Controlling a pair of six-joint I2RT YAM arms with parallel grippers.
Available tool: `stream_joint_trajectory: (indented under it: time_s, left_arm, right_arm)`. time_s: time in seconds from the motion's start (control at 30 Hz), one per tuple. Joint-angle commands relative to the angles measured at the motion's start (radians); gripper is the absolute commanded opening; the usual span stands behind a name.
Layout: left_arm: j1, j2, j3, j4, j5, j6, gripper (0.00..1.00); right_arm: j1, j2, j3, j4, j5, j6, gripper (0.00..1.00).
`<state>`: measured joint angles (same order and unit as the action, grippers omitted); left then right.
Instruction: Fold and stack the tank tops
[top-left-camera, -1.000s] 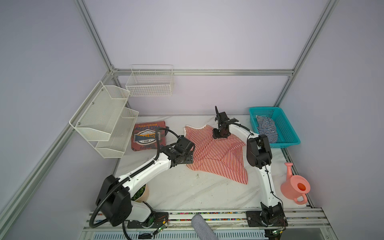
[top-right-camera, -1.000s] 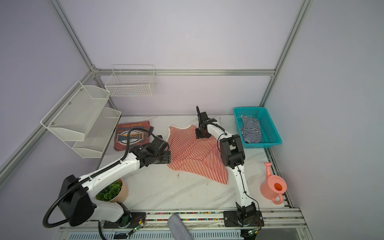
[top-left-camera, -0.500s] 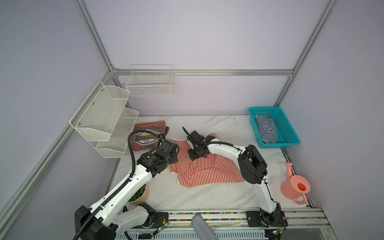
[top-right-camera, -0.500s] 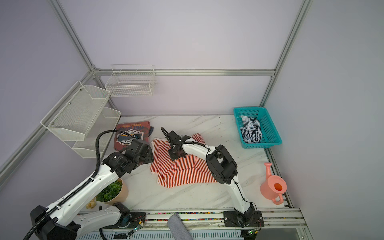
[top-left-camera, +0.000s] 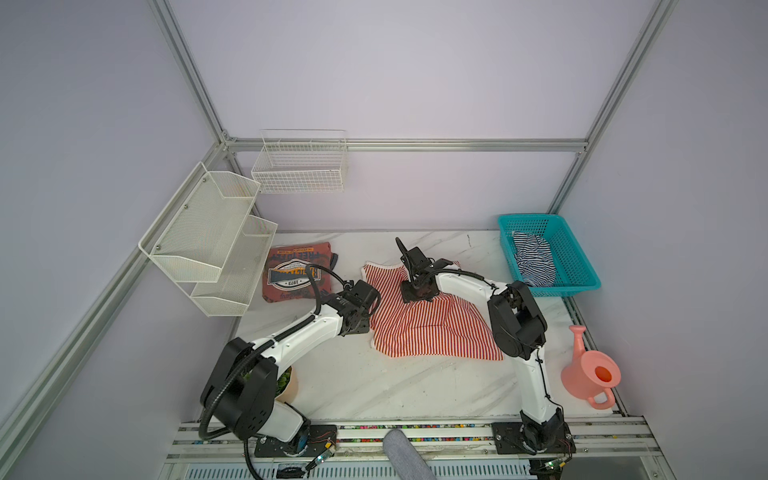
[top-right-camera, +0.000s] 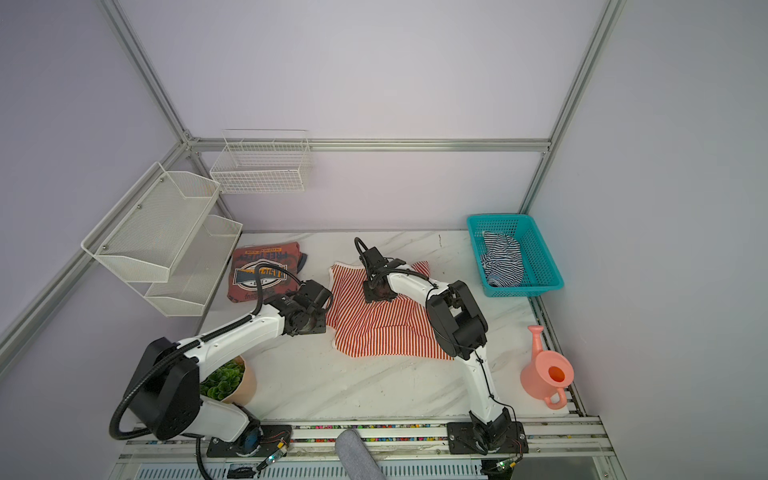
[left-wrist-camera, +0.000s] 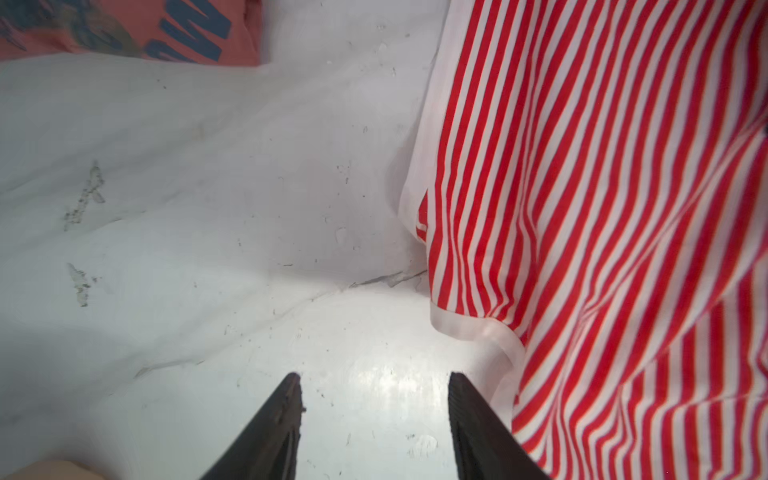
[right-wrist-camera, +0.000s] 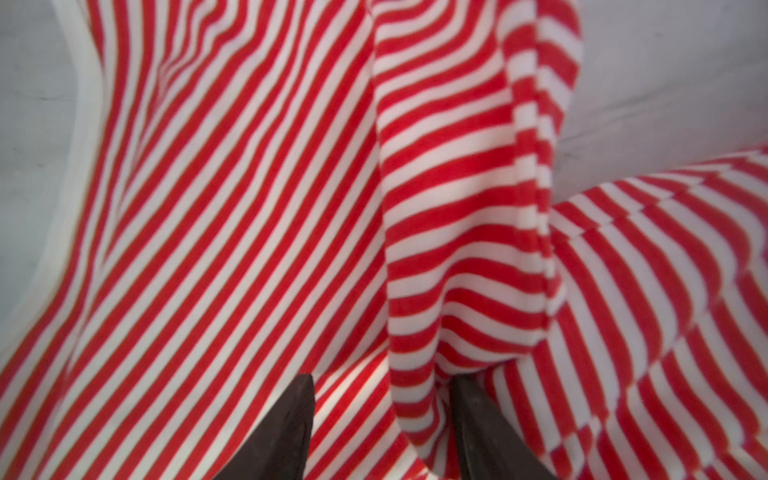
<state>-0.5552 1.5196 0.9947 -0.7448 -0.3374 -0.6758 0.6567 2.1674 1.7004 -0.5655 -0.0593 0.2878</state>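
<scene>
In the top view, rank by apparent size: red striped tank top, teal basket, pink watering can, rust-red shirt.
1. red striped tank top
2. teal basket
3. rust-red shirt and pink watering can look alike.

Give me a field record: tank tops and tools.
red-striped tank top: rumpled on the table, unfolded
navy-striped tank top: bunched in the teal basket
left tool: open, over bare table beside the red-striped tank top
right tool: jaws apart on the red-striped tank top, a fold between them
stack: started
</scene>
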Motion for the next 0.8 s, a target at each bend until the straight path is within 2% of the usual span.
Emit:
stream_joint_trajectory:
  time_s: [0.0, 0.07, 0.13, 0.17, 0.33, 0.63, 0.77]
  left_arm:
    - [0.011, 0.046, 0.071, 0.058, -0.009, -0.008, 0.56]
    - [0.015, 0.092, 0.116, 0.058, -0.021, 0.003, 0.52]
    - [0.018, 0.149, 0.162, 0.048, -0.044, 0.010, 0.43]
    - [0.022, 0.174, 0.180, 0.035, -0.051, 0.010, 0.42]
    - [0.031, 0.254, 0.236, 0.014, -0.053, -0.011, 0.43]
    - [0.031, 0.149, 0.256, 0.005, -0.030, -0.018, 0.40]
    - [0.030, 0.176, 0.282, 0.009, -0.023, -0.009, 0.37]
  right_arm:
    - [0.014, -0.036, 0.019, 0.022, -0.080, 0.013, 0.56]
    - [0.014, -0.040, 0.018, 0.024, -0.088, 0.013, 0.56]
    - [0.013, -0.049, 0.010, 0.026, -0.090, 0.014, 0.56]
    - [0.012, -0.054, 0.008, 0.026, -0.091, 0.015, 0.56]
    - [0.008, -0.076, 0.003, 0.026, -0.098, 0.014, 0.56]
    - [-0.009, -0.088, -0.019, 0.028, -0.116, 0.011, 0.56]
    - [-0.016, -0.093, -0.033, 0.041, -0.127, 0.013, 0.56]
